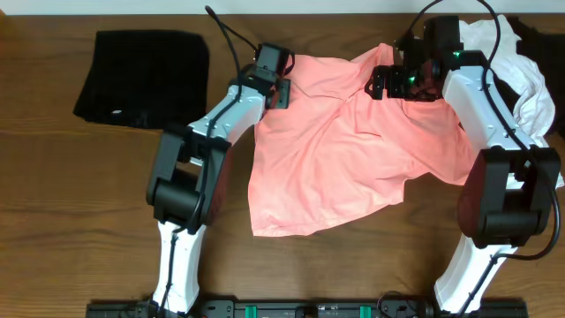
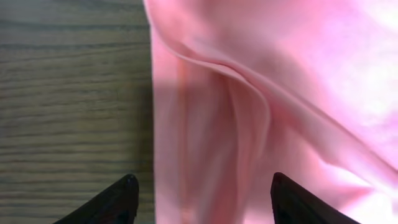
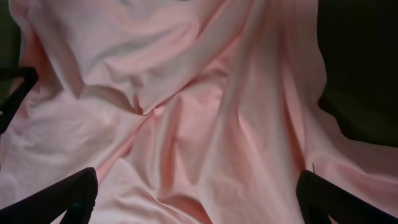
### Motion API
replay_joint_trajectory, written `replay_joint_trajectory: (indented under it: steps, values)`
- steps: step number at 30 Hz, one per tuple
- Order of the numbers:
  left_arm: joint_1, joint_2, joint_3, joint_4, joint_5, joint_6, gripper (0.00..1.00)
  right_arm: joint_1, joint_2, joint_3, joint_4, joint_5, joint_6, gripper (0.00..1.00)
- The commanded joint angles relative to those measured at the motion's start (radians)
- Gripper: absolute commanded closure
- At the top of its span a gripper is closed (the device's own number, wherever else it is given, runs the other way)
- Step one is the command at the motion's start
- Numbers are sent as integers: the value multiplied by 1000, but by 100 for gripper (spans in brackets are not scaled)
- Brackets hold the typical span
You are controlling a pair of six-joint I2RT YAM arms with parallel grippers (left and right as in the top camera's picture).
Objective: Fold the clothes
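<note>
The clothes' main piece, a salmon-pink T-shirt, lies crumpled in the middle of the table. My left gripper is at its upper left edge. In the left wrist view that gripper is open, one finger over bare wood and the other over cloth, with the shirt's edge and a raised fold between them. My right gripper is over the shirt's upper right part. It stands wide open above wrinkled pink cloth, gripping nothing.
A folded black garment lies at the back left. A bunched white garment and a black one sit at the back right, beside the right arm. Bare wooden table surrounds the shirt.
</note>
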Motion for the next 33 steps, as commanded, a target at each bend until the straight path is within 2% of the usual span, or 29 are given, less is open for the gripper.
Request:
replay_joint_trajectory:
  steps: [1,2,7,9,11,17,28,29,30,31,32,33]
  values:
    - [-6,31,17,-1,-1,17,37,10,8,1,-2,-2,9,1]
    - [-6,36,17,-1,-1,16,40,10,8,1,-4,-2,9,1]
    - [-6,51,17,0,-2,17,70,10,8,1,-6,-2,9,1]
    - [-5,51,17,2,-2,17,85,10,8,1,-2,-2,9,1]
    - [-4,51,17,7,-11,16,94,10,8,1,0,-2,9,1]
    - [4,46,18,-6,-119,9,94,9,8,1,0,-1,-7,1]
    - [54,27,18,-56,-143,-184,94,9,8,1,0,-1,-10,1]
    - [61,27,18,-59,-127,-187,92,9,8,1,0,-1,-10,1]
    - [68,27,18,-61,-108,-187,77,9,8,1,0,-1,-10,1]
    - [77,27,18,-63,-94,-187,53,9,8,1,0,-1,-10,1]
    - [84,26,18,-67,-83,-187,34,9,8,1,1,-1,-10,1]
    - [90,23,18,-75,-71,-187,22,9,8,1,2,0,-10,1]
